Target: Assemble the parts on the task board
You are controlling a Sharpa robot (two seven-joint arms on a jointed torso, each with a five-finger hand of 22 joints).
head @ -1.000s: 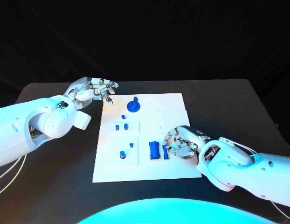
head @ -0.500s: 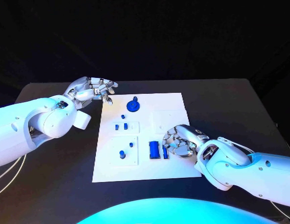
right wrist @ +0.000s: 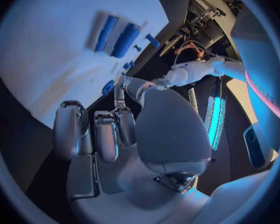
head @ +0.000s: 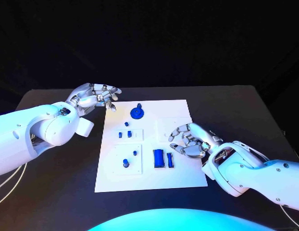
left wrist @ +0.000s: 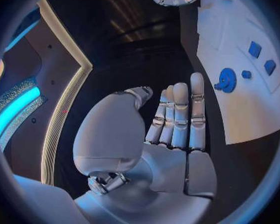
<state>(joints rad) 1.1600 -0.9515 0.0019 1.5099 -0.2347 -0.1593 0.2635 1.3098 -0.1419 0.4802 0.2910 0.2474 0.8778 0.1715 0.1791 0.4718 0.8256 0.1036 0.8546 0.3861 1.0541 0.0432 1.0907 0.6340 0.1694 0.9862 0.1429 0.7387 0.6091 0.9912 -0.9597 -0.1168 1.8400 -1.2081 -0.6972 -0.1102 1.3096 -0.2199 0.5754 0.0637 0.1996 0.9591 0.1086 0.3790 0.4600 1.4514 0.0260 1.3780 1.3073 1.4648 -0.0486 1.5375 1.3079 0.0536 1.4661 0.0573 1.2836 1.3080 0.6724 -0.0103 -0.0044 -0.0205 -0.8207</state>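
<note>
Right silver hand (head: 190, 141) hovers empty, fingers curled, beside two long blue bars (head: 164, 158) on the flat white task board (head: 180, 107) (left silver hand (head: 94, 96) idles open at the board's far corner). Next, I'd say: rise and draw back from the board.

My head camera looks steeply down on counter (head: 246, 110) and white board (head: 180, 108). Left wrist camera sits close behind left hand (left wrist: 177, 117), facing board's edge. Right wrist camera close behind right hand (right wrist: 99, 129). All share board.
</note>
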